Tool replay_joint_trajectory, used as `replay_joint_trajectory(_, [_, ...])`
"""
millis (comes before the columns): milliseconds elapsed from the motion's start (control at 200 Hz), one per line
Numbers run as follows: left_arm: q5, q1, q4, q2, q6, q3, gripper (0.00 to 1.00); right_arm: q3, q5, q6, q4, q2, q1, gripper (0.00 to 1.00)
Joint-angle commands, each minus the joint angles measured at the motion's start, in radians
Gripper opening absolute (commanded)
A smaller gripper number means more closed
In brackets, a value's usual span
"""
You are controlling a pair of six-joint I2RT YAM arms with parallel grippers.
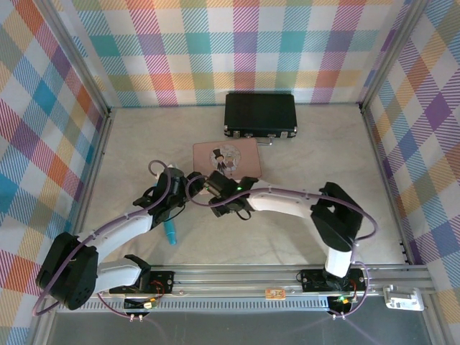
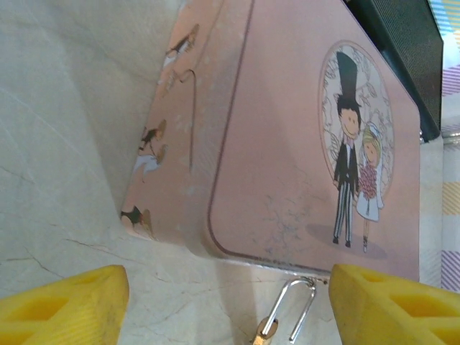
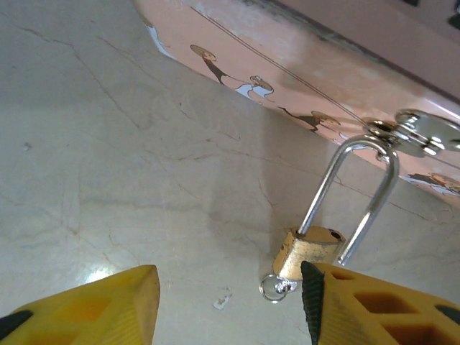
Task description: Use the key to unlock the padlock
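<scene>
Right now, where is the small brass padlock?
In the right wrist view, the small brass padlock is hooked through the silvery clasp of the pink tin, its body lying beside the right claw.

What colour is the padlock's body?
Brass-gold; the padlock shows best in the right wrist view.

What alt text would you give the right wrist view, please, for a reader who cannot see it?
A small brass padlock lies on a pale marbled table, its silver shackle hooked through the clasp of a pink tin. The right gripper hangs open just above the table, one yellow finger right beside the padlock.
</scene>
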Motion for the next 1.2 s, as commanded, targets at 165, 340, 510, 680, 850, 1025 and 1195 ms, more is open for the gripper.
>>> replay_joint_trajectory(165, [0.083,0.130,-0.028,-0.037,0.023,0.012,0.73,0.133,0.219,0.133,-0.266,0.131,0.049,0.50])
replay_joint_trajectory(340, [0.073,0.141,-0.036,-0.065,0.019,0.010,0.72,0.130,0.241,0.149,-0.274,0.171,0.049,0.48])
replay_joint_trajectory(510, [0.073,0.141,-0.038,-0.074,0.009,0.005,0.72,0.137,0.257,0.140,-0.256,0.212,0.050,0.46])
replay_joint_trajectory(680, [0.060,0.141,-0.047,-0.086,0.013,0.010,0.72,0.131,0.257,0.132,-0.219,0.230,0.050,0.42])
replay_joint_trajectory(850, [0.053,0.140,-0.066,-0.100,0.024,0.006,0.72,0.132,0.275,0.144,-0.208,0.245,0.049,0.40])
replay_joint_trajectory(1025, [0.052,0.141,-0.070,-0.104,0.022,0.002,0.72,0.096,0.284,0.137,-0.165,0.215,0.048,0.23])
replay_joint_trajectory(1195, [0.060,0.142,-0.079,-0.107,0.032,0.011,0.72,0.006,0.245,0.101,-0.083,0.142,0.043,0.12])
